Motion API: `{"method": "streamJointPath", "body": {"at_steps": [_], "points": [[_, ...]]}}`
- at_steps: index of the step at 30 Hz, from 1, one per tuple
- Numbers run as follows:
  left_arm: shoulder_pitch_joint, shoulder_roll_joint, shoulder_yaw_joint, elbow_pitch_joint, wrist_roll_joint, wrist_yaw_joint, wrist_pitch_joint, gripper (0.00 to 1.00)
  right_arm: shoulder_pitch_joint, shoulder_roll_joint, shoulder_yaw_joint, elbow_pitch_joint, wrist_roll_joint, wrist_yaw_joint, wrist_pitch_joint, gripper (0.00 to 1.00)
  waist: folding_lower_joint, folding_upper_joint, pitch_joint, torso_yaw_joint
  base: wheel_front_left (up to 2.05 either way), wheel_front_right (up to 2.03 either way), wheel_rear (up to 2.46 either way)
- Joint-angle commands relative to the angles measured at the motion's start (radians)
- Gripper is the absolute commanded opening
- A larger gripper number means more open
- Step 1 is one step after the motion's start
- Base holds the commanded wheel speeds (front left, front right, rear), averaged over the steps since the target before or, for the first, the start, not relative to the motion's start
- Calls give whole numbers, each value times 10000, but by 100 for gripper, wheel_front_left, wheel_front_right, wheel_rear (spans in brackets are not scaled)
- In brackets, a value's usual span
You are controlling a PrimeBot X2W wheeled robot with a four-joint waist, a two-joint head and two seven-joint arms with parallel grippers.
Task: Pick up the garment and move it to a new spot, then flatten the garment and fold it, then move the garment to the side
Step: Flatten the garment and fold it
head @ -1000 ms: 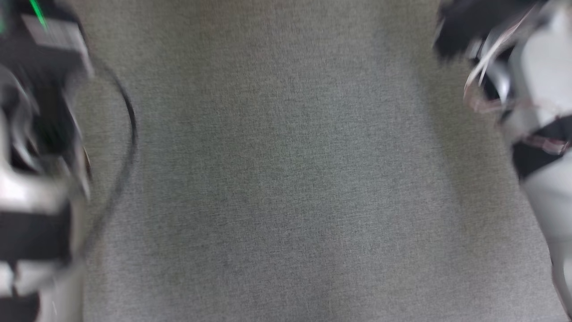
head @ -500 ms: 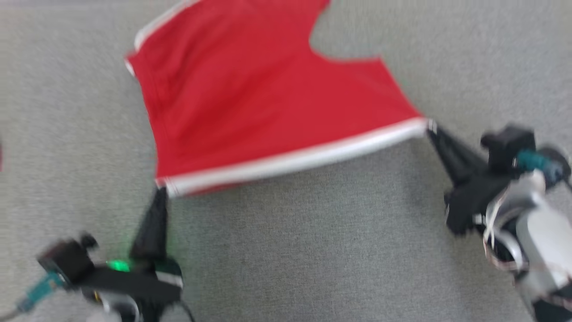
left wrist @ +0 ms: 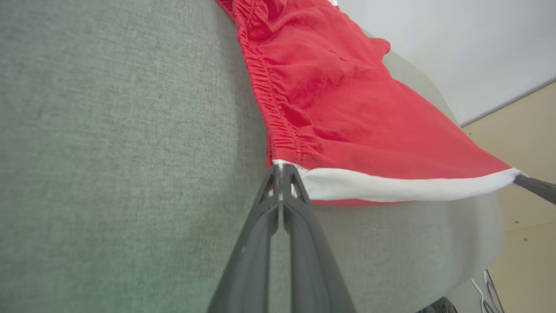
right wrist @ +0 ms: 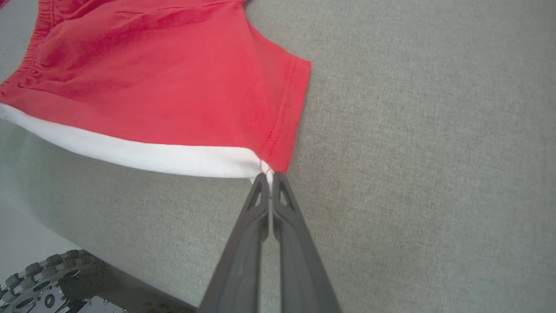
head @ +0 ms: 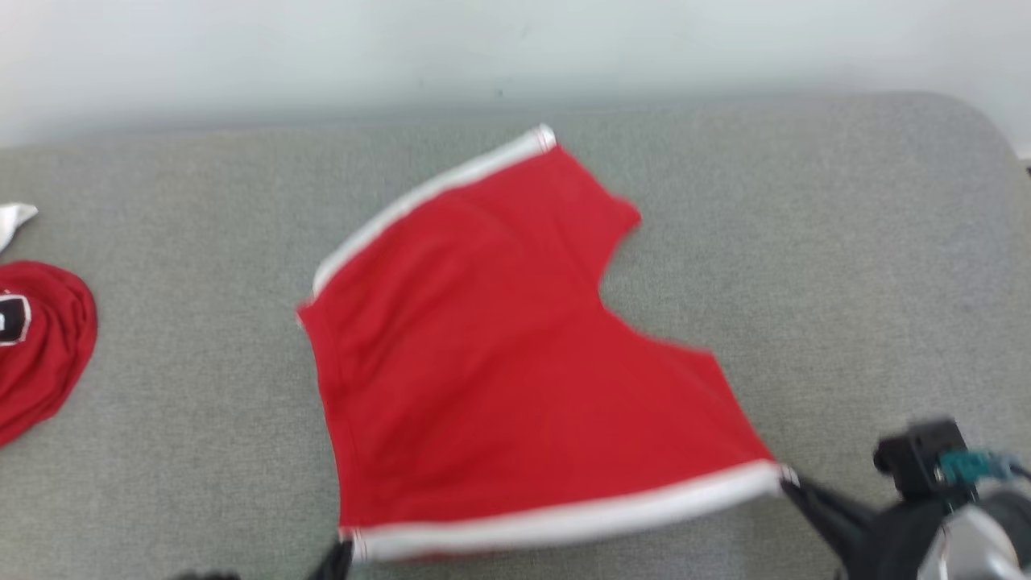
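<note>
head view puts the red garment (head: 515, 362) on the middle of the grey padded surface (head: 870, 242), spread mostly flat, one leg reaching toward that surface's back edge and its white side band (head: 564, 519) lying toward the front edge. that band is stretched between your two pincers. the left pincer (left wrist: 281, 168) is closed tight on the band's corner at the elastic waist. the right pincer (right wrist: 269, 176) is closed tight on the other corner, at the leg hem. the band looks raised a little off the surface while the rest lies on it.

this reads as the flattening step. hold both pinches firm and pull evenly apart and toward the front edge so the creases near the waistband draw out, then lower both corners together before letting go. uneven tension would likely skew the cloth.

a second red garment (head: 40, 346) lies bunched at the surface's left end, well apart.
</note>
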Motion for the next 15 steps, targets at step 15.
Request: {"method": "streamJointPath", "body": {"at_steps": [15], "points": [[425, -72, 139, -1623, -363, 244, -93, 0, -319, -25, -646, -1187, -288, -19, 791, 0, 3, 2, -69, 355, 0, 0, 0]]}}
